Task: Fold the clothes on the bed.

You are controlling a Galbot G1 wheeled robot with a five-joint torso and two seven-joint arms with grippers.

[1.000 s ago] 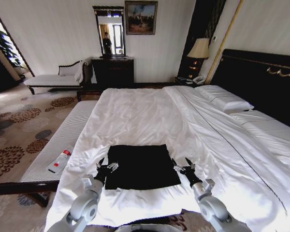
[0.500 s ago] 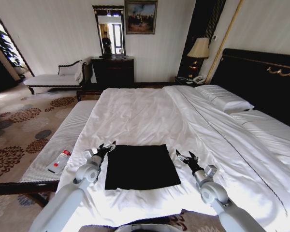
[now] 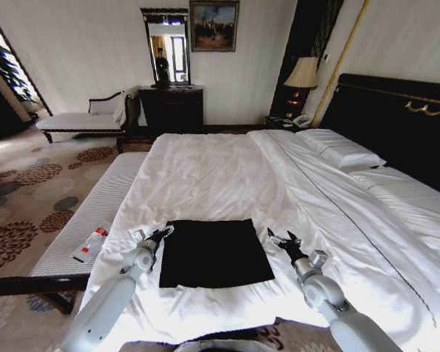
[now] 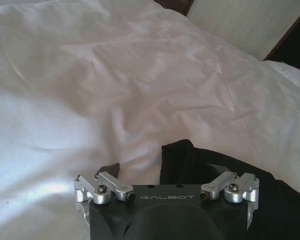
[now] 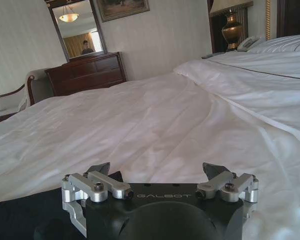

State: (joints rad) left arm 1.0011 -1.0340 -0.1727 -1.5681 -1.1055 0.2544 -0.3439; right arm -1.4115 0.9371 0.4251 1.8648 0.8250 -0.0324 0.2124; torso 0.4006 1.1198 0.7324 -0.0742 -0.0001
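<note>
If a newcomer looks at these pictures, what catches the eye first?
The folded black T-shirt stands out, lying flat on the large white bed near its foot. An open left gripper and open right gripper flank it, one at each far corner.

The T-shirt (image 3: 215, 252) is folded; its lettering is hidden. The bed (image 3: 396, 242) is cut off beyond the T-shirt's right.

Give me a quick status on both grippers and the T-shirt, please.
Left gripper open at the T-shirt's far-left corner. Right gripper open, just off its right edge. T-shirt a folded black rectangle on the bed. Nothing in the way.
</note>
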